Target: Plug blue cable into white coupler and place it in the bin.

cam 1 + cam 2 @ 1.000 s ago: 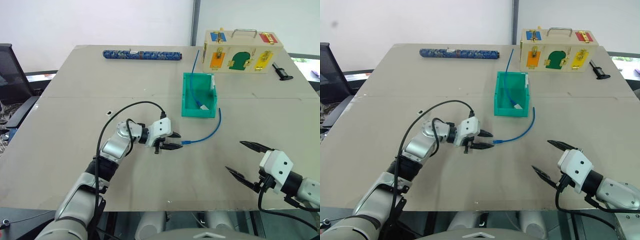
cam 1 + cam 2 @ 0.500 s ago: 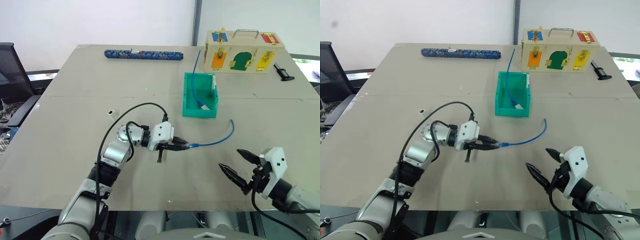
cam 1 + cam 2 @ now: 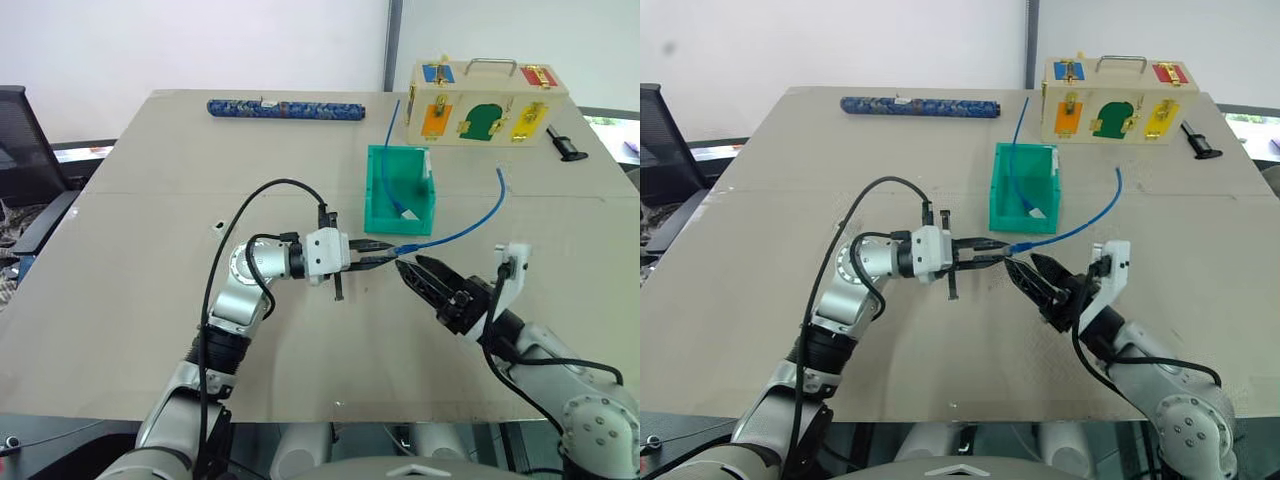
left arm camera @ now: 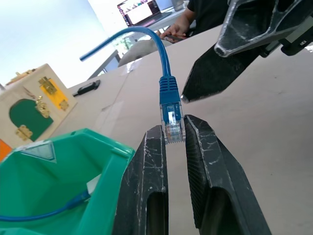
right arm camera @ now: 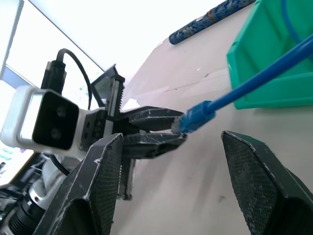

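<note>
Beige tabletop [image 3: 130, 300] under a white wall, and we sweep from the left: a black chair [image 3: 22, 140] sits off the edge, a small white bit [image 3: 219, 226] that may be the white coupler lies alone on the surface, too small to be sure. At the far edge, the long dark-blue patterned tube [image 3: 285, 108] lies flat.

Centre now: the left pincer [image 3: 383, 257] reaches level toward the right, its fingers together and clamped on the clear plug of the blue cable [image 3: 470, 225]. In the left wrist view the plug [image 4: 171, 122] stands upright between the two black fingers [image 4: 151, 166], with the cord arching away above it. Just behind sits the bin [image 3: 400, 192], teal, with another blue cord and a white scrap inside.

Right of the plug, the right pincer [image 3: 425, 285] points back at it, tips close beside the left one, fingers apart with nothing between them; its wrist view shows the plug between its spread fingers [image 5: 105, 166] but not touched.

Far right at the back: the wooden box with coloured doors [image 3: 485, 102], then a small black tool [image 3: 565, 145].
</note>
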`<state>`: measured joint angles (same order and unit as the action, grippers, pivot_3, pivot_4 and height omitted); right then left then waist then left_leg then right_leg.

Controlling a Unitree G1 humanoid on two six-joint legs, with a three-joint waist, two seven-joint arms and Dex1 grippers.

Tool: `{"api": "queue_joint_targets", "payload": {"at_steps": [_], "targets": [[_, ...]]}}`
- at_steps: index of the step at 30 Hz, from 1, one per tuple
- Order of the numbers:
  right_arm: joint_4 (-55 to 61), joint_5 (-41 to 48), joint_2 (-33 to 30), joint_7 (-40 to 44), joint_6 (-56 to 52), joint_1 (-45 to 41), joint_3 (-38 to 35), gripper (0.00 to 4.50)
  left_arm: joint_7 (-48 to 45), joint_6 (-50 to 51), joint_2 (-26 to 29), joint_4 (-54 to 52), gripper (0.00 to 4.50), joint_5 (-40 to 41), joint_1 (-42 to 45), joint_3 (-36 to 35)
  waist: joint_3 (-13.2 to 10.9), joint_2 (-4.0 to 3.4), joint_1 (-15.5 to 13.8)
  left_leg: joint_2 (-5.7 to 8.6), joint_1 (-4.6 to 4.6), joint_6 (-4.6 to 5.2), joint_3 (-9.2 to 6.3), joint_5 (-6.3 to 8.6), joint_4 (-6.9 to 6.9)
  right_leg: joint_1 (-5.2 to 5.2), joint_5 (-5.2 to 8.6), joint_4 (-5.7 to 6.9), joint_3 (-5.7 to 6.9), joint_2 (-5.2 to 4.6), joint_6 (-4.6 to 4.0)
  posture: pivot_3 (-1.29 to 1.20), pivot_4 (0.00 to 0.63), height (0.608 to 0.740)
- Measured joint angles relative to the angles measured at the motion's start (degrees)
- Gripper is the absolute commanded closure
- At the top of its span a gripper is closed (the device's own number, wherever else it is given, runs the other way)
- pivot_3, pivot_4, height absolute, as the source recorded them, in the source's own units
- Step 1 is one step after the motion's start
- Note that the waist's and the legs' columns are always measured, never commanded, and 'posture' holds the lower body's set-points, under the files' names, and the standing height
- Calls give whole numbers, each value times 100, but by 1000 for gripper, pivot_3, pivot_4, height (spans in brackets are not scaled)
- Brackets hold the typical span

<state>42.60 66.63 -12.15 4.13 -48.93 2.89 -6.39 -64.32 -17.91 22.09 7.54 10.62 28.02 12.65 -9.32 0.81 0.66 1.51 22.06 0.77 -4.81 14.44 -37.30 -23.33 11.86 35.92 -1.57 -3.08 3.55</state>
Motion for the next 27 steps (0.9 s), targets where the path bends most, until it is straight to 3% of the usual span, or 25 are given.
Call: {"api": "queue_joint_targets", "payload": {"at_steps": [1, 3, 12, 16, 22, 23, 24, 27], "targets": [[-50, 57, -1, -67, 11, -43, 18, 1915, 23, -12, 1, -3, 4500, -2, -3, 0, 0, 0, 2, 1, 0, 0, 0, 0, 0, 0, 0, 0, 0, 0, 0, 0, 150, 738], [-136, 140, -8, -170, 37, -120, 92, 2447, 49, -25, 2, -13, 4500, -1, -6, 0, 0, 0, 8, 0, -1, 0, -1, 0, 1, 0, 0, 0, 1, 2, 0, 0, 150, 738], [-416, 318, -38, -366, 224, -340, 112, 2447, 55, -26, 39, -152, 4500, 11, -134, 2, 0, 0, 16, -1, -1, 0, 0, 0, 1, 0, 0, 1, 0, 5, 0, 0, 150, 738], [-454, 389, -65, -414, 281, -342, 114, 3803, 58, -25, 68, -199, 4500, 11, -149, 2, 0, 0, 17, -1, -1, 0, 0, 0, 1, 0, 0, 1, 0, 5, 0, 0, 150, 738], [-498, 485, -244, -438, 285, -377, 202, 3803, 72, -25, 87, -233, 4500, 11, -189, 4, 0, -1, 17, -1, -2, 0, 0, 0, 1, 0, 0, 1, 0, 6, 0, 0, 150, 738], [-501, 490, -254, -442, 288, -378, 209, 4295, 72, -25, 91, -239, 4500, 11, -192, 4, 0, -1, 17, -1, -2, 0, 0, 0, 1, 0, 0, 1, 0, 6, 0, 0, 150, 738], [-517, 508, -282, -445, 298, -380, 212, 4480, 78, -24, 98, -246, 4500, 4, -199, 5, 0, -1, 17, -1, -1, 0, 1, 0, 1, 0, 0, 1, -1, 6, 0, 0, 150, 738], [-523, 556, -343, -444, 299, -422, 244, 4480, 95, -23, 105, -245, 4500, 3, -225, 5, 0, -1, 17, -1, -2, 0, 0, 0, 1, 0, 0, 1, -1, 6, 0, 0, 150, 738]]}}
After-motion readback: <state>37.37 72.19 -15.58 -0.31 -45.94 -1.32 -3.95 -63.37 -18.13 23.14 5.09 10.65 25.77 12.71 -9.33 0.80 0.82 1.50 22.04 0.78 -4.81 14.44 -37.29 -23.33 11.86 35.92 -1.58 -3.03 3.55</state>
